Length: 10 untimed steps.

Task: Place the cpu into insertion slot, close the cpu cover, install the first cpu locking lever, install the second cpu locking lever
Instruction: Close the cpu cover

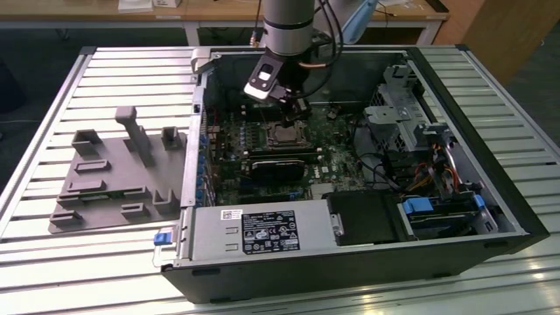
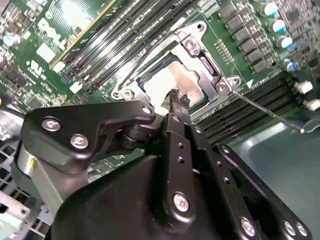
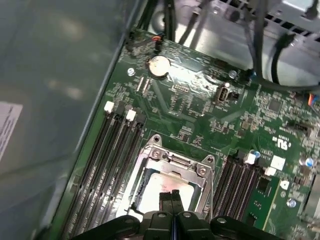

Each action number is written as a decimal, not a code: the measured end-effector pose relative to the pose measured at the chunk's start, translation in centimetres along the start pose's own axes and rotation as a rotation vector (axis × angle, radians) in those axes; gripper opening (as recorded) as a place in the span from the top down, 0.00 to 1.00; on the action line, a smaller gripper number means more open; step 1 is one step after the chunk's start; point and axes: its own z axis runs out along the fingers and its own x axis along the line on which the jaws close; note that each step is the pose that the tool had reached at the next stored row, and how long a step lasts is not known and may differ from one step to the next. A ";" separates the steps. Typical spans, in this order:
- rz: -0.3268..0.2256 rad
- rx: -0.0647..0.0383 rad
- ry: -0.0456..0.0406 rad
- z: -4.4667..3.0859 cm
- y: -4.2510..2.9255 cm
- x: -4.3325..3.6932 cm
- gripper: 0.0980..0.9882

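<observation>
The pincer (image 3: 169, 196), tips pressed together on nothing, hovers just above the cpu (image 3: 149, 192). It lies in the insertion slot (image 1: 284, 136) mid-board, with the cpu cover (image 3: 172, 161) flat around it.

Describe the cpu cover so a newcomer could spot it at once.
Inside the open black computer case, find the green circuit board and the gap between its two banks of long black memory slots. The cpu cover is the thin square grey metal frame there, its large window showing the dull silver cpu: the only square metal frame among those slots.
</observation>
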 end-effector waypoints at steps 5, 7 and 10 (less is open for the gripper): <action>-0.079 0.001 -0.0090 0.01 0.00 0.00 1.00; -0.110 0.002 -0.0131 0.02 0.00 0.00 1.00; -0.159 0.002 -0.0192 0.03 0.00 0.00 1.00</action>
